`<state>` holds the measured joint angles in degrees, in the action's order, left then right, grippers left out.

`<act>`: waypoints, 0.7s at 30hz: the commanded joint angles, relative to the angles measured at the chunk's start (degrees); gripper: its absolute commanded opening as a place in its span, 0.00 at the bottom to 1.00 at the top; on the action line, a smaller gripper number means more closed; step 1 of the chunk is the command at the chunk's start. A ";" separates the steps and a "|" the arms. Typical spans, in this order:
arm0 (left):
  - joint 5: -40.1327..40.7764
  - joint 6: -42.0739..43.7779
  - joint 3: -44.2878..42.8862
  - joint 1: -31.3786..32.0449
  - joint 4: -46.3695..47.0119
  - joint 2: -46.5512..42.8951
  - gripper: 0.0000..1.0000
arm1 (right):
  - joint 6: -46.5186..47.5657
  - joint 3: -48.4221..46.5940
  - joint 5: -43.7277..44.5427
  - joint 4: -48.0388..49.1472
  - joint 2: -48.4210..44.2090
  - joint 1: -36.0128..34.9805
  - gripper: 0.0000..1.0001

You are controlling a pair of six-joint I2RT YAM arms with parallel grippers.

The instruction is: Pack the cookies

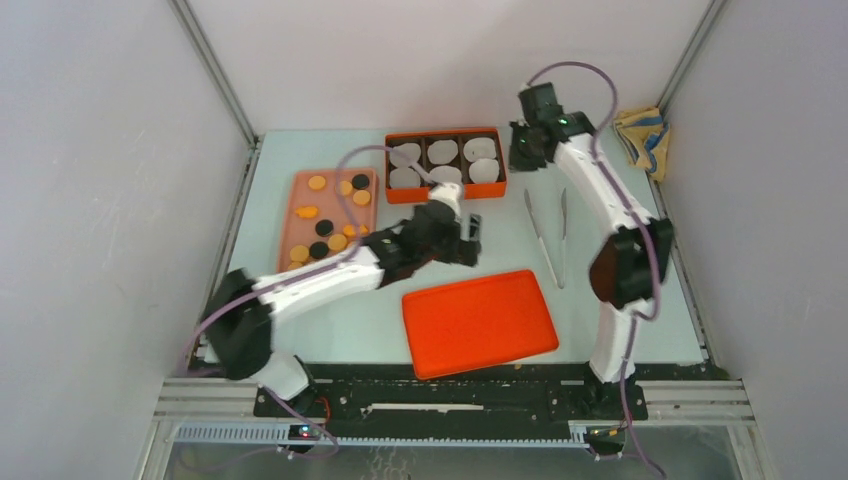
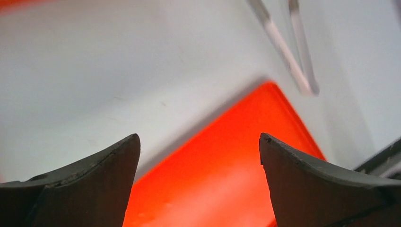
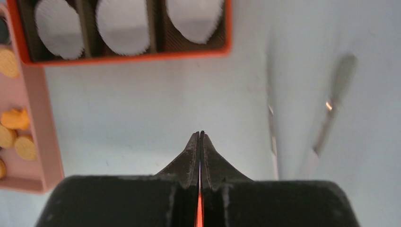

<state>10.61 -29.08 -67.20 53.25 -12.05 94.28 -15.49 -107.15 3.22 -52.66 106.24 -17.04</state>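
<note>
The cookies (image 1: 330,215) are small orange and black discs lying on a pink tray (image 1: 296,190) at the back left. Some show at the left edge of the right wrist view (image 3: 14,118). An orange box (image 1: 445,190) holds white paper cups (image 1: 443,152) in its compartments. My left gripper (image 1: 472,242) is open and empty, hovering between the box and a flat orange lid (image 1: 478,322). The left wrist view shows its jaws wide apart (image 2: 199,137) over the lid's corner (image 2: 227,165). My right gripper (image 1: 520,158) is shut and empty (image 3: 199,134), just right of the box.
Metal tongs (image 1: 548,235) lie on the table right of the lid, and show in the left wrist view (image 2: 288,52) and the right wrist view (image 3: 326,118). A folded cloth (image 1: 642,140) sits at the back right, inside the frame. White walls enclose the table.
</note>
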 commanded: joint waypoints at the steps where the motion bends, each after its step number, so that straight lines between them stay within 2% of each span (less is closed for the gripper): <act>1: 12.39 2.84 4.63 -5.25 -2.96 -13.02 1.00 | -0.33 -18.44 -5.17 -3.04 17.49 -3.15 0.00; 3: 12.32 3.99 5.56 -7.13 -4.57 -15.29 1.00 | -0.65 -29.98 -5.70 -5.80 26.11 -4.53 0.00; 6: 19.68 4.82 7.43 -7.29 -6.33 -19.23 1.00 | -2.36 -41.31 -7.89 -6.67 35.37 -4.97 0.00; 12: 28.43 5.97 9.49 -7.29 -8.65 -24.83 1.00 | -6.87 -36.28 -13.33 3.31 37.62 -3.38 0.00; 17: 32.14 7.17 11.83 -7.32 -7.33 -28.32 1.00 | -8.35 -38.29 -15.02 4.33 40.65 -2.52 0.00; 21: 33.31 7.42 12.80 -7.29 -7.47 -30.41 1.00 | -9.40 -34.38 -14.18 9.35 37.12 -1.86 0.00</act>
<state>39.31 -23.16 -56.05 45.74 -20.47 66.70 -22.22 -142.69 -10.24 -49.06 146.08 -19.66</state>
